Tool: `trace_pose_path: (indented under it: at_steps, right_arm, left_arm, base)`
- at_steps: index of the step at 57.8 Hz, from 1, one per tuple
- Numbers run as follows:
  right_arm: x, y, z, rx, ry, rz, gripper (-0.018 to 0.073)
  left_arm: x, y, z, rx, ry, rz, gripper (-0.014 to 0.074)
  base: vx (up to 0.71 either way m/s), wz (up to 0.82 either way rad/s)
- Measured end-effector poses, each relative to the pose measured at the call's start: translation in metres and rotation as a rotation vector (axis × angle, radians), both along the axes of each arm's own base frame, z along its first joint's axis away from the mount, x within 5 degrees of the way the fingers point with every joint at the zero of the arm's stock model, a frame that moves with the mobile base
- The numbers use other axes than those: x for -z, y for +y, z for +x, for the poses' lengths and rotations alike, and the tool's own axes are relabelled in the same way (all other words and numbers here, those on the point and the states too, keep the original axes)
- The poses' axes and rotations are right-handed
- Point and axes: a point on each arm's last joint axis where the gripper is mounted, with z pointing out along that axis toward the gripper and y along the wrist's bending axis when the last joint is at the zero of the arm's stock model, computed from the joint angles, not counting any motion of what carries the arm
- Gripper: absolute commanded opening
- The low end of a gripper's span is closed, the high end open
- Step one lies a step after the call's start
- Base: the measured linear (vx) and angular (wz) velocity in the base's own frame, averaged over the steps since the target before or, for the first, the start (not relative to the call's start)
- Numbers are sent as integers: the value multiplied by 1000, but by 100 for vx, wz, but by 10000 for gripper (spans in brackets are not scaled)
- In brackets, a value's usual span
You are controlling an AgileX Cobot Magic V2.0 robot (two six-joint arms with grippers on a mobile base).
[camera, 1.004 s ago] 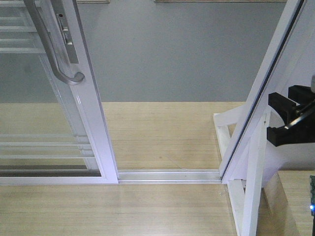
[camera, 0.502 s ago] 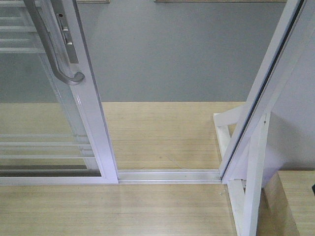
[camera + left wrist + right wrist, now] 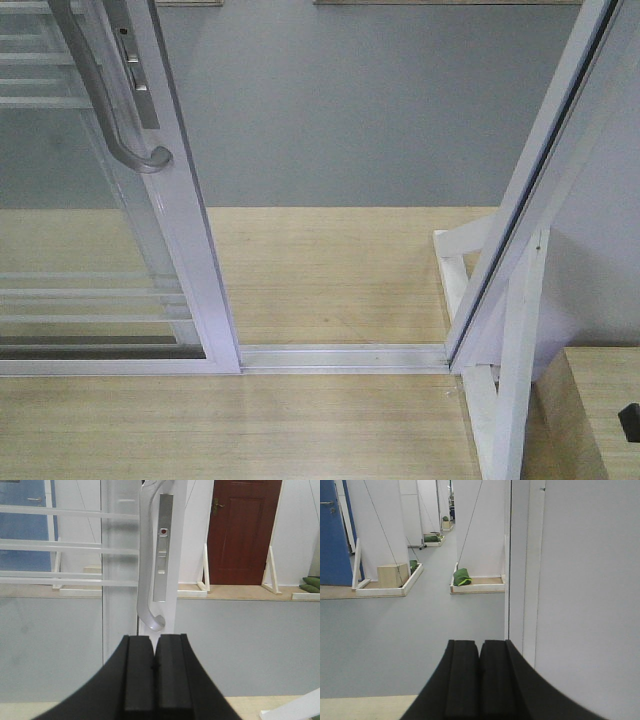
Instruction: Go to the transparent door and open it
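Note:
The transparent door [image 3: 190,250] stands at the left of the front view, a glass panel with thin white bars in a white frame. It is slid aside, and a gap lies between it and the right jamb [image 3: 530,200]. Its curved silver handle [image 3: 110,110] hangs near the frame edge. In the left wrist view the handle [image 3: 147,580] and its lock plate [image 3: 162,550] rise straight ahead, just beyond my left gripper [image 3: 154,639], which is shut on nothing. My right gripper [image 3: 480,642] is also shut and empty, and faces the white jamb [image 3: 525,570].
A metal floor track [image 3: 340,355] crosses the doorway on the wooden floor. White braces [image 3: 510,380] prop the jamb at the right. A small black part [image 3: 630,422] shows at the lower right edge. Beyond are a red door [image 3: 245,530], a cardboard box [image 3: 392,575] and green bags [image 3: 462,576].
Two seconds ago the right gripper showed at the right edge of the front view. It has dropped out of sight, leaving a black corner low right. The door has not moved.

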Motion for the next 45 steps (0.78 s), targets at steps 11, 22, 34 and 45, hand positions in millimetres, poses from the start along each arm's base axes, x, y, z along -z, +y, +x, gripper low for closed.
trace_pose_path:
  at_steps: [11,22,34,45]
  right_arm:
    - [0,0,0,0,0,0,-8]
    - [0,0,0,0,0,0,-8]
    - [0,0,0,0,0,0,-8]
    - [0,0,0,0,0,0,-8]
  left_arm:
    - [0,0,0,0,0,0,-6]
    - [0,0,0,0,0,0,-6]
    - [0,0,0,0,0,0,-6]
    - [0,0,0,0,0,0,-6]
  base:
    - [0,0]
    - [0,0]
    - [0,0]
    - [0,0]
